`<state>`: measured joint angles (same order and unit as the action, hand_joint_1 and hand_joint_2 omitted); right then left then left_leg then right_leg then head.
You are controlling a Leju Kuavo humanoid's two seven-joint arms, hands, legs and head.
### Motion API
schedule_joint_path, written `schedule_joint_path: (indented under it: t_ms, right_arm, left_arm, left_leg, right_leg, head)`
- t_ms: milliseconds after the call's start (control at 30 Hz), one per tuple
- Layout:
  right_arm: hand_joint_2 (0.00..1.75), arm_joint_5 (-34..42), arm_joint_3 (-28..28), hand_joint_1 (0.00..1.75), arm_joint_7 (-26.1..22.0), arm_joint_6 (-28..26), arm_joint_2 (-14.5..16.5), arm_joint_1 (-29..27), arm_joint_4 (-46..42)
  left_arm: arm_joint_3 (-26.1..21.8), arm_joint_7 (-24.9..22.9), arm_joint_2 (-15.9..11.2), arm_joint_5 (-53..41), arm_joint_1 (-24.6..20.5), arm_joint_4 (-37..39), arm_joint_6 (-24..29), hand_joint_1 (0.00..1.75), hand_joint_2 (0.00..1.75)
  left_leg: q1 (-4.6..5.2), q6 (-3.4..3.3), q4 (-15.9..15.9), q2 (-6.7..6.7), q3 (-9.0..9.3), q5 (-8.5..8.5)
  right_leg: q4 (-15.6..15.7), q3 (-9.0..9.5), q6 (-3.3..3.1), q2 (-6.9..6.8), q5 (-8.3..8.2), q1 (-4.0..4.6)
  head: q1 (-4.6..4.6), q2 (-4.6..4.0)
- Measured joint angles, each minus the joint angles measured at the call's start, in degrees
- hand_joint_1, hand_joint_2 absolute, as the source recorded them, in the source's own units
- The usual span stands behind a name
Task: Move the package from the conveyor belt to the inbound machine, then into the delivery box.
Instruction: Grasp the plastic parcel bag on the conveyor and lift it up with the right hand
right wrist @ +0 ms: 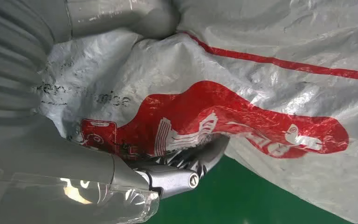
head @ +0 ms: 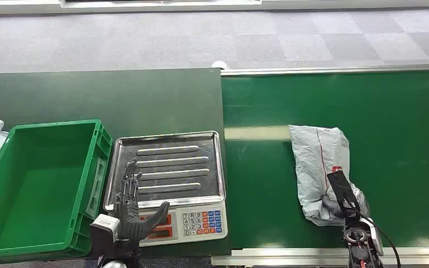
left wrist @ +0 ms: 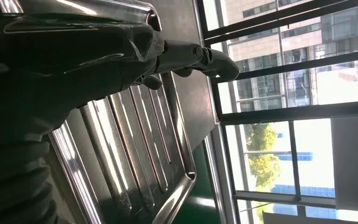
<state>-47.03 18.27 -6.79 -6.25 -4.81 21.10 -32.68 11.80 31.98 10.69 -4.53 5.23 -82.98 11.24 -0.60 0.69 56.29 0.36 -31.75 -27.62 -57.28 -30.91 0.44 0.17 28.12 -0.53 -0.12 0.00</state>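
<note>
The crumpled grey plastic mailer package [head: 319, 167], printed with a red stripe and a red logo, lies on the dark green conveyor belt [head: 391, 123], toward the belt's near edge and well short of its left end. The right hand [head: 341, 202] has hold of the package at its near corner: in the right wrist view the grey thumb [right wrist: 121, 16] lies over the top of the film and the darker fingers [right wrist: 186, 175] curl under its edge, so the film is pinched between them, though the package does not look lifted off the belt yet. The left hand [head: 129, 209] holds nothing; its fingers are spread and point away from the robot, hovering over the near left corner of the ribbed stainless-steel weighing tray [head: 167, 167] of the inbound scale, whose white keypad panel [head: 198, 221] faces the robot at the table's near edge. The empty green plastic delivery crate [head: 39, 184] stands just beside the scale on its left. I judge this to be the first step, the pick from the belt. The next move calls for raising the package clear of the belt and carrying it leftward to lay it flat on the tray, with the left hand kept out of the way or ready to receive it.
</note>
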Motion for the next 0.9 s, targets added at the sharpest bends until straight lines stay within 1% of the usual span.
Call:
schedule_joint_path:
  t_ms: [67,167,300,500,633,767,900]
  right_arm:
    - [1.75,0.21,-0.01,1.75,-0.98,-0.54,0.05,0.03,0.08]
    - [1.75,0.96,-0.15,1.75,-3.72,-1.94,0.31,0.0,0.15]
    - [1.75,2.67,-0.37,1.75,-7.03,-4.76,0.89,-0.53,-0.29]
    - [1.75,7.69,-0.35,1.75,-14.12,-6.78,1.84,-2.46,-4.59]
    - [1.75,11.71,-0.35,1.75,-18.89,-9.67,2.99,-4.79,-10.97]
    - [1.75,18.03,-0.35,1.75,-23.47,-13.19,4.59,-8.68,-21.41]
    - [1.75,25.21,-0.01,1.75,-27.4,-15.4,5.82,-12.84,-31.74]
  left_arm:
    - [0.0,-0.07,-0.04,0.11,0.15,-0.05,0.27,0.0,1.75]
    - [-0.03,-0.17,-0.18,0.26,0.74,-0.36,0.94,0.0,1.75]
    - [-0.04,-0.14,-0.31,0.35,1.35,-0.84,1.36,0.0,1.75]
    - [-0.09,0.46,-0.4,0.97,1.89,-1.25,1.86,0.0,1.75]
    - [-0.15,1.22,-0.5,0.97,1.98,-1.38,2.33,0.0,1.75]
    - [-0.56,2.14,-0.9,0.63,2.21,-2.29,3.61,0.0,1.75]
    - [-2.07,2.83,-1.31,0.48,2.7,-3.79,4.08,0.0,1.75]
  left_leg:
    - [0.01,0.0,0.0,-0.02,0.0,0.0]
    - [0.02,-0.01,0.01,-0.05,0.01,0.02]
    - [0.01,0.0,0.01,-0.12,-0.03,0.03]
    - [0.01,0.0,0.01,-0.24,-0.25,0.03]
    - [0.02,0.0,0.01,-0.28,-0.3,0.03]
    - [0.02,0.0,0.01,-0.29,-0.31,0.03]
    - [0.02,0.0,0.01,-0.29,-0.31,0.02]
  right_leg:
    - [0.0,0.01,0.01,-0.01,-0.01,-0.01]
    - [0.0,0.02,0.02,-0.03,-0.04,-0.02]
    - [0.0,-0.02,0.03,-0.06,-0.05,-0.02]
    - [-0.01,-0.2,0.03,-0.12,-0.03,-0.01]
    - [-0.01,-0.23,0.03,-0.16,-0.02,-0.02]
    - [-0.01,-0.24,0.03,-0.17,-0.02,-0.02]
    - [-0.01,-0.26,0.02,-0.17,0.0,-0.01]
  head:
    - [0.01,0.0]
    - [-0.01,0.0]
    - [-0.02,0.0]
    - [-0.02,0.0]
    - [-0.02,0.0]
    - [-0.03,0.0]
    - [-0.03,0.0]
